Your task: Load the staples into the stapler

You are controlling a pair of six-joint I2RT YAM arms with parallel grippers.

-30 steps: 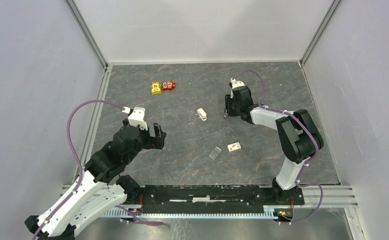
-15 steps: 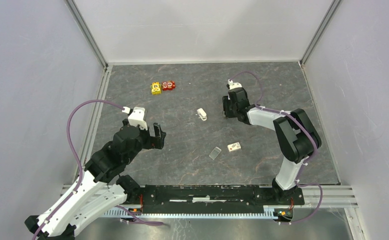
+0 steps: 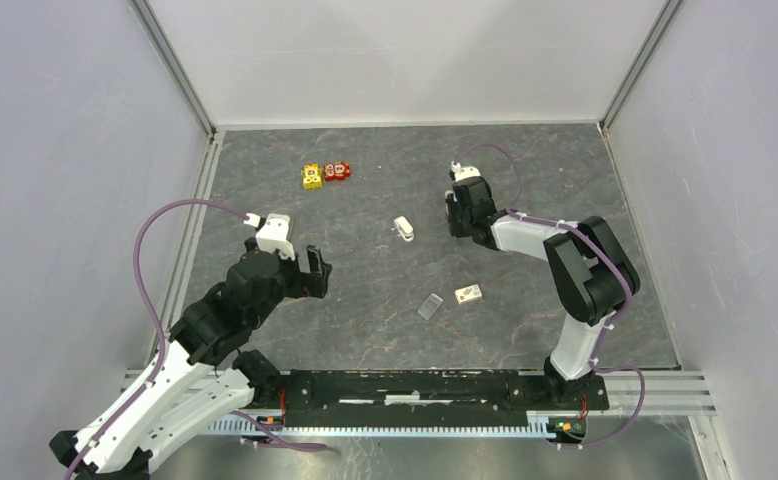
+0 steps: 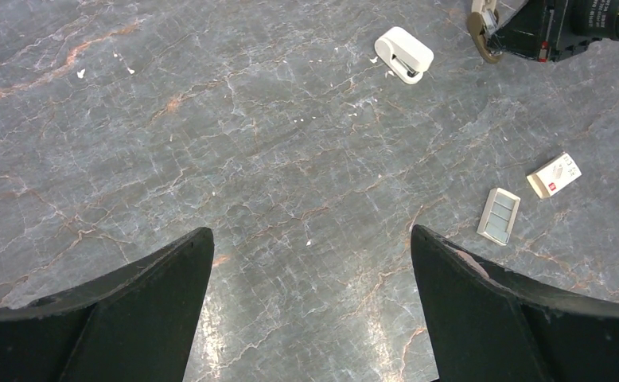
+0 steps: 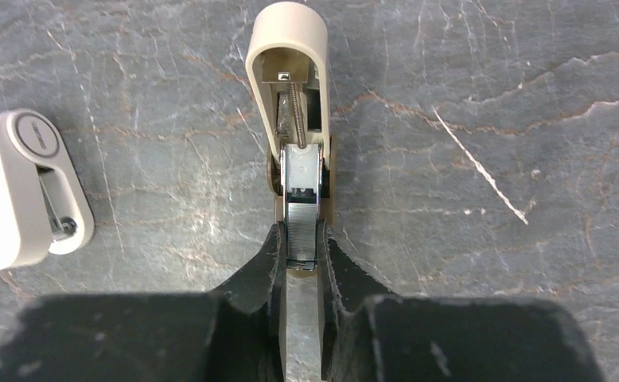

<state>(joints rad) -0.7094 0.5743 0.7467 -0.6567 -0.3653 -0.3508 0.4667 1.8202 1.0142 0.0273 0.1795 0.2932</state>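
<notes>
In the right wrist view a cream-tan mini stapler lies on the table with its lid swung open, showing a spring and a grey metal channel. A ribbed strip of staples sits in that channel. My right gripper is shut on the strip's near end, one finger on each side. From above, that gripper points down at the table right of centre. A whiter, closed mini stapler lies just to its left. My left gripper hangs open and empty over bare table, well left of both.
A small white box with a red mark and a flat grey tray of staple strips lie near the middle. Yellow and red toy blocks sit at the back left. Walls enclose the table on three sides.
My right gripper has crept a little left and toward the front, and its jaws have closed from partly open onto the staple strip. The left arm has not moved.
</notes>
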